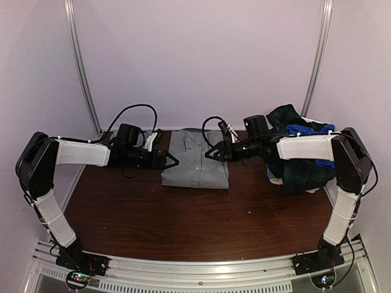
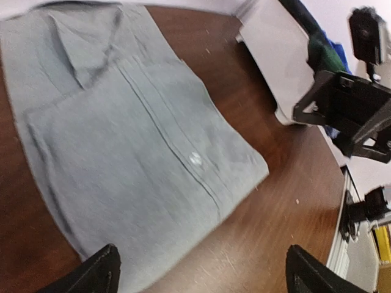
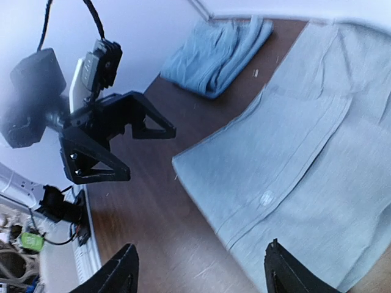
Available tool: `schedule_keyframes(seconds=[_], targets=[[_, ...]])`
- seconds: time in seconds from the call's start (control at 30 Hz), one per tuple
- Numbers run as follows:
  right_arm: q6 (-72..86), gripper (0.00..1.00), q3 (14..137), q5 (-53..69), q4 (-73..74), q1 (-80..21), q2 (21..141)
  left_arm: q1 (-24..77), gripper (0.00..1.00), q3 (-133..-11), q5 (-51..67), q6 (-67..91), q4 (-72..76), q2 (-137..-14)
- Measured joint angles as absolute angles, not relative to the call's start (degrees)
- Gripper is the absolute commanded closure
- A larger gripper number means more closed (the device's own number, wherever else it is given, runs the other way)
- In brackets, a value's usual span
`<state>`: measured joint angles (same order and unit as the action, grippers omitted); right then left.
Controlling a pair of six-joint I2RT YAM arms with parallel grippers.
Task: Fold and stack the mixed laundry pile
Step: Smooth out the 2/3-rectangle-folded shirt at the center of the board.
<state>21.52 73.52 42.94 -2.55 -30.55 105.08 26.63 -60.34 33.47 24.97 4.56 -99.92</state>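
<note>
The folded grey shirt (image 1: 195, 160) is seen lying flat at the middle of the tabletop (image 1: 183, 226), collar toward the far wall, and it is flanked on both sides. The left fingers (image 2: 101, 271) are spread wide with nothing gripped between them. The right fingers (image 3: 119, 274) are likewise parted and empty, with only cloth and wood beneath.

Both pairs are held well above the shirt, pointed at each other across it. That is where trouble could be made: if either arm is lowered and swept sideways, a fingertip could be hooked under a hem and the fold pulled open. A knock between the two cannot be ruled out either.

The mixed laundry pile (image 1: 299, 162) is heaped at the far right corner, plaid uppermost with blue and white showing, and the right arm (image 1: 305, 148) is stretched across the front of it. A loose piece could be snagged by that arm and dragged toward the tabletop's edge. When the heap is reached for, two garments may well be lifted together, so jumbled do they look.

A small folded blue stack (image 3: 214, 52) is set at the far left. Should the shirt be carried there, it could sag open if pinched by one layer only.
</note>
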Motion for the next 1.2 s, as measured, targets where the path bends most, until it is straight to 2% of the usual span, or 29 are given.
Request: schedule_keyframes(seconds=[0.23,0.4,0.6,0.93,1.1,1.2], targets=[[33.1,0.27,64.6,49.2,-11.5,-33.1,107.0,33.9,0.02,-58.1,40.4,27.6,6.0,-99.9],[39.0,0.27,64.6,51.4,-19.3,-33.4,108.8,33.7,0.02,-57.1,42.5,30.3,9.8,-101.4],[42.0,0.27,67.1,51.5,-22.1,-33.8,115.4,33.4,0.02,-58.7,42.5,32.8,12.2,-107.8],[34.3,0.31,71.0,43.8,-13.0,-32.3,122.7,28.9,0.02,-61.6,39.5,37.7,17.1,-116.2],[29.0,0.39,71.6,40.3,-10.8,-31.5,122.5,27.5,0.04,-60.8,38.8,38.3,18.5,-116.3],[25.3,0.45,72.3,37.5,-7.8,-31.6,122.0,27.7,0.06,-60.2,35.4,35.1,14.2,-113.5]])
